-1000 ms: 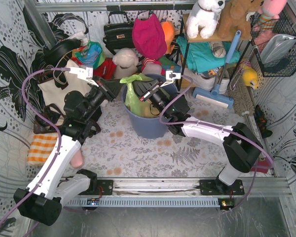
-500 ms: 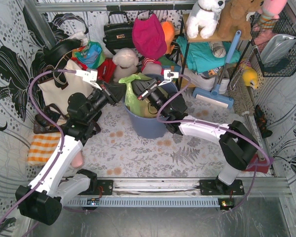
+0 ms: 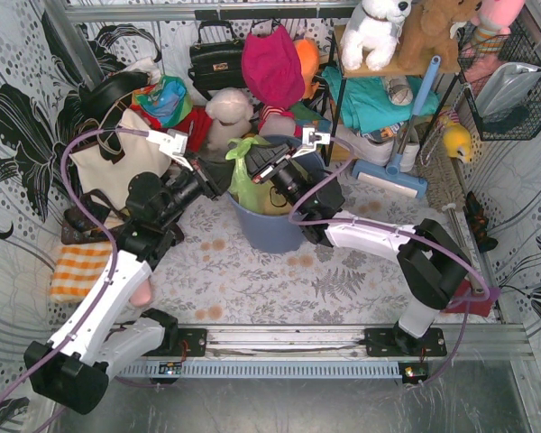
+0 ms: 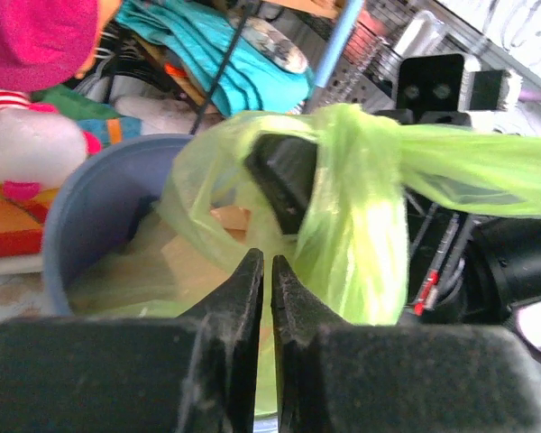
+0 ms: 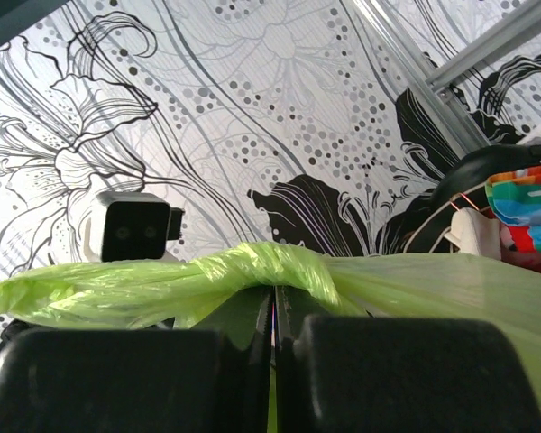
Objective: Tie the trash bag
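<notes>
The trash bag (image 3: 243, 180) is thin light-green film with tan paper showing through, and it stands in the blue-grey bin (image 3: 270, 230). Its top is twisted into a strand (image 5: 279, 266) that lies over my right gripper's tips. My right gripper (image 3: 258, 167) (image 5: 273, 293) is shut, with green film in the seam between its fingers. In the left wrist view those black fingers poke through the bag's (image 4: 361, 207) gathered top. My left gripper (image 3: 215, 183) (image 4: 267, 263) is at the bag's left side by the bin's rim (image 4: 99, 198). Its fingers are closed to a thin slit with green film in it.
Behind the bin are a black handbag (image 3: 216, 59), a magenta hat (image 3: 272, 63) and soft toys. A shelf with a blue floor brush stands at the back right. At the left are a white tote (image 3: 104, 167) and an orange checked cloth (image 3: 77, 271).
My left gripper has moved right and slightly down, up to the bag's left side. My right gripper has barely moved over the bag's top. The bag's top stays gathered.
</notes>
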`<state>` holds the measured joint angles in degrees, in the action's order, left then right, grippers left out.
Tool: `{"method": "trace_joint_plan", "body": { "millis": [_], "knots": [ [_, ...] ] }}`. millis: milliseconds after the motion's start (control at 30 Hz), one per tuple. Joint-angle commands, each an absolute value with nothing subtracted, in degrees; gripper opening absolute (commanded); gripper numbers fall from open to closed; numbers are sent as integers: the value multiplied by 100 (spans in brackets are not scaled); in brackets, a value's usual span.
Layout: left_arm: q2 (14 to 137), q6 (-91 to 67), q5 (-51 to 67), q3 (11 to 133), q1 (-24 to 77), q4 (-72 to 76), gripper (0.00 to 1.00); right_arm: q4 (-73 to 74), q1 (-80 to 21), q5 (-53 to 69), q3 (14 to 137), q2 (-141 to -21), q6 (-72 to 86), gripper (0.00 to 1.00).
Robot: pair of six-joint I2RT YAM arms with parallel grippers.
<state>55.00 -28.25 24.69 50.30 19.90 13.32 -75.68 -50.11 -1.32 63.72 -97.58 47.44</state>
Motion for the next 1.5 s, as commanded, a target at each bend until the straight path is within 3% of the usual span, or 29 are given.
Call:
{"method": "trace_joint_plan", "body": {
  "millis": [0, 333, 767, 1200, 1467],
  "knots": [
    [5226, -2568, 1245, 5154, 2017, 918, 18, -8278, -5036, 112, 6293, -9757, 4904, 0],
    [5454, -2902, 1315, 5710, 1639, 1450, 27, -8332, -5036, 123, 6085, -9624, 4897, 0],
    [6299, -4643, 2803, 6930, 1174, 653, 56, -8288, -5037, 186, 5863, -9509, 4777, 0],
    [6434, -4657, 3325, 7246, 1162, -454, 69, -8254, -5036, 177, 5919, -9432, 4728, 0],
    [6426, -4825, 3638, 7032, 1164, -317, 63, -8220, -5036, 165, 5974, -9467, 4714, 0]
  ]
}}
